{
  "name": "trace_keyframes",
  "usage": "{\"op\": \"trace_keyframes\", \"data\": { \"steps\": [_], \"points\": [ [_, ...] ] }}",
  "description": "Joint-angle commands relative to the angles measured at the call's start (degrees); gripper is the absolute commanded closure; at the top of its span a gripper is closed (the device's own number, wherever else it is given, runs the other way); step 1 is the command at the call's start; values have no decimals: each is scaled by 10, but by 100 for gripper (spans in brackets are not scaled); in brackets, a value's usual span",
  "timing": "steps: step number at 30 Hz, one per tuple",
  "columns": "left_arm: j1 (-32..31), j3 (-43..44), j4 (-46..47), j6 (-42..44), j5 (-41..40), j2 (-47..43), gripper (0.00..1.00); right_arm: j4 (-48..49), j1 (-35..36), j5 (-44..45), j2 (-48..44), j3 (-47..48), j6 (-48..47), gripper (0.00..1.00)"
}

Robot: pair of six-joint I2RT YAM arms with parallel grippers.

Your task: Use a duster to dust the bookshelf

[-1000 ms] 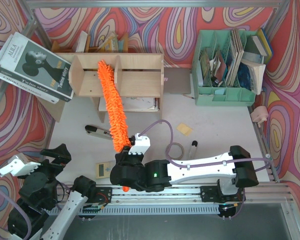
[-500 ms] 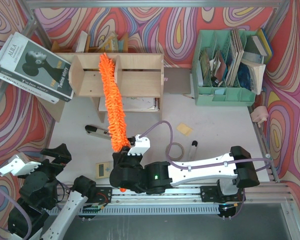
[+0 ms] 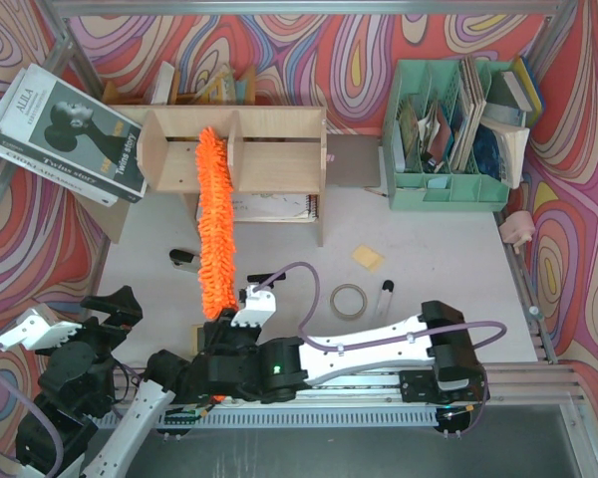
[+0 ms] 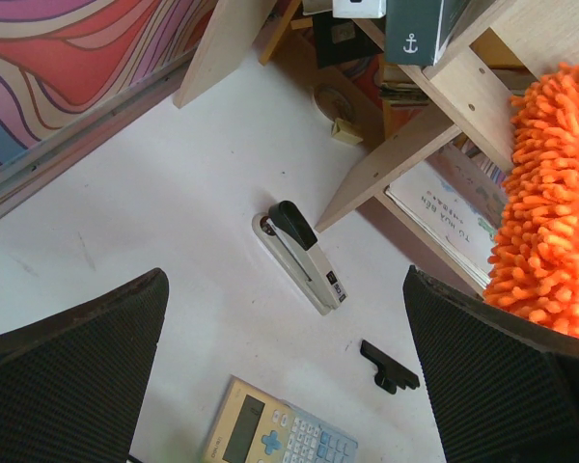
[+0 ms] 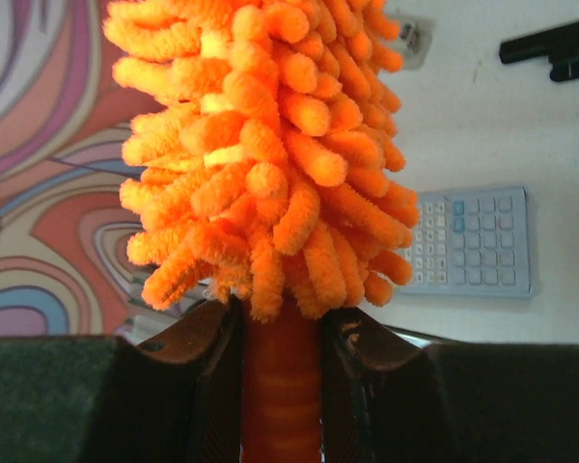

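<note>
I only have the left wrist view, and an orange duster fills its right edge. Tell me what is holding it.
Observer: The right end effector is shut on the duster, clamping its thin orange handle; the right wrist view shows it.
Operator: Report where the far end is.
Observer: In the top view, the fluffy tip lies over the bookshelf, just left of the middle divider.
Operator: Name something on the table outside my frame.
Observer: A roll of tape lies on the table, to the right of the duster's handle end.
</note>
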Motion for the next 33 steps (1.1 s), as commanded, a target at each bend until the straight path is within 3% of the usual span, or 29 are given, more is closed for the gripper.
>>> {"op": "trace_keyframes", "data": {
  "steps": [1,12,28,33],
  "points": [
    [-6,-5,2,2,-2,-7,2,-57,0,-5,33,37,58,100],
    [-17,-3,0,1,-4,-9,2,-38,27,82,18,74,22,100],
    [-30,-2,-4,-3,-9,-13,2,-62,37,140,-8,63,42,100],
    [-32,-2,-3,-3,-10,-13,2,-77,36,120,2,50,63,100]
  ]
}}
